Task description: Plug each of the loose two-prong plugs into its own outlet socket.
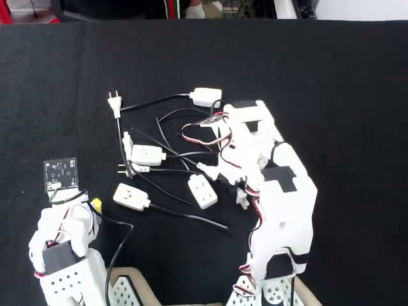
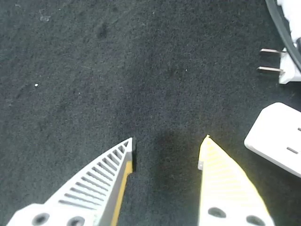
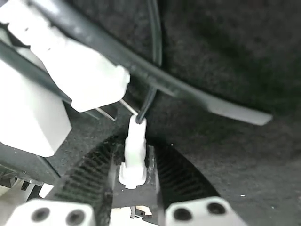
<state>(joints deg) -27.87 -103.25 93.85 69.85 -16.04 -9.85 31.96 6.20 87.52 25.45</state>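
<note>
Plug insertion, right arm.
Right gripper clamped on small white two-prong plug; left gripper spread. Next: align prongs with white rectangular outlet socket.

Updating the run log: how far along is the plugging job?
Done: no plug looks seated. In hand: right gripper shut on a white plug; left gripper open over bare cloth. Left: that plug, plus the far plug and the near plug, both with bare prongs, the latter beside an empty socket.
</note>
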